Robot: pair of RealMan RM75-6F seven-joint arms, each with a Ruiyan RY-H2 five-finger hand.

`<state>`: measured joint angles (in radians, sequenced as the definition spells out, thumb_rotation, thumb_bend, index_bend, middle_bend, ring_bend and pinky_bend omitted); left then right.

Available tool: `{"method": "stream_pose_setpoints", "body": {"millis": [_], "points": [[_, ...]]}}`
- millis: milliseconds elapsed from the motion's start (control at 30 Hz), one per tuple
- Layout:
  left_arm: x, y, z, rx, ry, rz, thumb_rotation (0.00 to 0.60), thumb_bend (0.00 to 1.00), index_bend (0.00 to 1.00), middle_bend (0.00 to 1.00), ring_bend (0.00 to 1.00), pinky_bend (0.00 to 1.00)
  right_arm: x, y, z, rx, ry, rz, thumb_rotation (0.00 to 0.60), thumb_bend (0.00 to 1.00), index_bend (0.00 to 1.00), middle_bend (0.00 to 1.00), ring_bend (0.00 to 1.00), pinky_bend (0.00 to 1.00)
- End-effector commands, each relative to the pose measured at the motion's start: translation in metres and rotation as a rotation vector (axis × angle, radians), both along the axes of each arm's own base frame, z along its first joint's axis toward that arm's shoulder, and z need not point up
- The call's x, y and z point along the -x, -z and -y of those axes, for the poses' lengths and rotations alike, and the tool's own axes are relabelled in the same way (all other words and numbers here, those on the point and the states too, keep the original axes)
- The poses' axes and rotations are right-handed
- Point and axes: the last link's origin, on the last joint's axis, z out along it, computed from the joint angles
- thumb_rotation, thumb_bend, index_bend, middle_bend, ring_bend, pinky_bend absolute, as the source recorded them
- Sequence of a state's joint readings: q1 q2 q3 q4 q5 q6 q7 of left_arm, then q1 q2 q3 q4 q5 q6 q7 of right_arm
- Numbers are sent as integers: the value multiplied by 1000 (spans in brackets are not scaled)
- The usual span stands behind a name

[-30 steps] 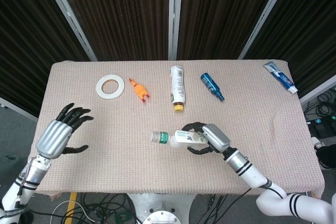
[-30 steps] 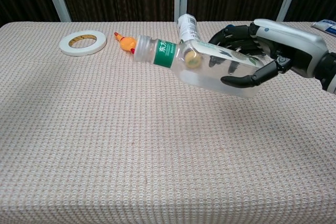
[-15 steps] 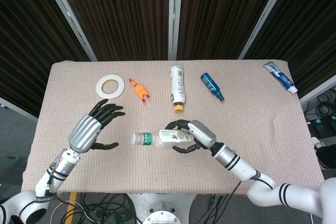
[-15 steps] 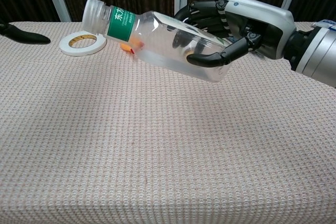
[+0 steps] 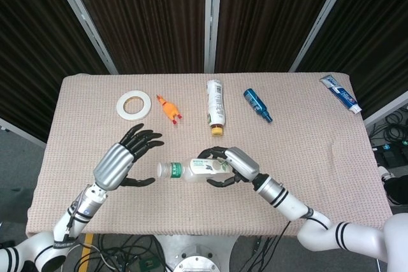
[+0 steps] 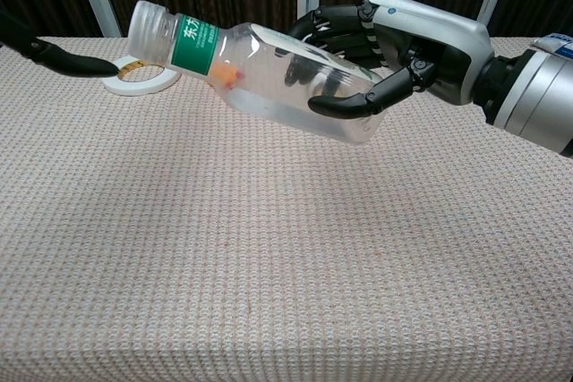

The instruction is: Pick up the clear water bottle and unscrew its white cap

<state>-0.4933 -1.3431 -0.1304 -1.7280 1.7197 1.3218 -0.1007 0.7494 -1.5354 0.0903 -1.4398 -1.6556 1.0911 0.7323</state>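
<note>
Since a moment ago the left hand (image 5: 125,164) has swung in from the desk's left edge and now sits just beside the white cap (image 5: 164,170), fingers spread and empty, not yet touching it. Over the same stretch the right hand (image 5: 231,166) has carried the clear water bottle (image 5: 194,170) a little higher and leftward; its fingers wrap the bottle's body, which lies nearly level in the air with the cap end pointing at the left hand. In the chest view the cap (image 6: 148,21) tilts slightly upward. Pick-up looks done; what remains, I judge, is closing the left fingers on the cap and twisting.
</note>
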Motion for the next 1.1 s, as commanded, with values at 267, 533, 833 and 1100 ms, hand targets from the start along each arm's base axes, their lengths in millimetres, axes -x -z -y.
{"method": "stream_pose_setpoints", "body": {"millis": [267,533,833,1100], "points": [[-6,5,0,0,13,12,600,0,197,137,102,50,-2,4,-3,-10,-8,-5,600,442,483,449,304,395],[-12,0,-1,-4,29,28,600,0,197,137,102,50,-2,5,-3,-8,-7,-13,600,442,484,450,304,395],[-14,-2,4,-6,44,27,600,0,197,137,102,50,-1,4,0,0,2,-15,600,449,491,454,310,399],[-15,-3,5,-12,54,26,600,0,197,137,102,50,0,5,1,-1,5,-18,600,449,491,454,310,399]]}}
